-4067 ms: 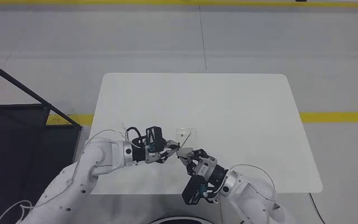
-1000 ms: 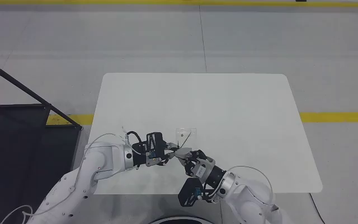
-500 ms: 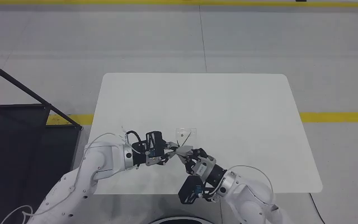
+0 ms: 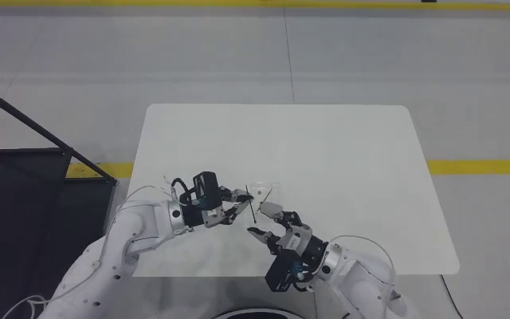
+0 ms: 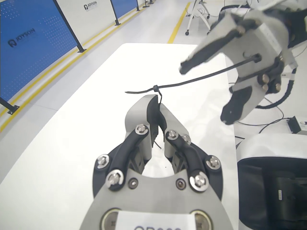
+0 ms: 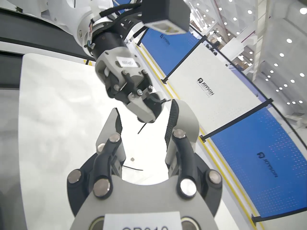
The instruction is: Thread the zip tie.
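Two claws | left claw point(image 5: 157, 102) clamped on zip tie point(image 5: 156, 88) | right claw point(image 6: 145, 110) wide apart

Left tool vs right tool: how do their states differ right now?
Grip: the left tool is shut on the black zip tie; the right tool is open and holds nothing.
Role: the left tool pinches the tie near its head; the right tool sits at the strap's far end, which points into its open gap.
Shared: both hover above the white table, facing each other.
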Robot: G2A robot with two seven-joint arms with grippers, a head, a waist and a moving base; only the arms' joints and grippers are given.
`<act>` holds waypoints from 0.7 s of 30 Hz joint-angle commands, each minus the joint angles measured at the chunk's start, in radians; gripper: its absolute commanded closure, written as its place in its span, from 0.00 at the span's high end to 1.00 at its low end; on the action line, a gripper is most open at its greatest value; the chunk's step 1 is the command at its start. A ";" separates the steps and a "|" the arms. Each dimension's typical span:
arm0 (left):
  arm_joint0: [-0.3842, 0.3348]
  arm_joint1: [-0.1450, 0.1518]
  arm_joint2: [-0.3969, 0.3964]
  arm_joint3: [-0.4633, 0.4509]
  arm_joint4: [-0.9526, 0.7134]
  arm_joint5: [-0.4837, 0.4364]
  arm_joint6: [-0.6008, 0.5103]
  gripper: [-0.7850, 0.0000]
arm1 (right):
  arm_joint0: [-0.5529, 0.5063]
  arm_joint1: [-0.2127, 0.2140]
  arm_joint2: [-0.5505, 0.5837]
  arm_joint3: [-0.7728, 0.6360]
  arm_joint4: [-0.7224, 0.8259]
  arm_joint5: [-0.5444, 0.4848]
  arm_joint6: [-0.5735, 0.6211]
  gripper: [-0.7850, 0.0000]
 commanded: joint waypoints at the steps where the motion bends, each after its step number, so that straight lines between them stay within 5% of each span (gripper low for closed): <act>1: 0.001 0.000 -0.008 0.005 -0.023 -0.010 0.014 0.00 | 0.026 -0.002 -0.003 0.022 0.043 -0.052 0.030 0.59; 21: 0.011 -0.004 -0.028 0.009 -0.030 -0.083 0.059 0.00 | 0.158 -0.033 -0.055 0.142 0.254 -0.057 0.150 0.43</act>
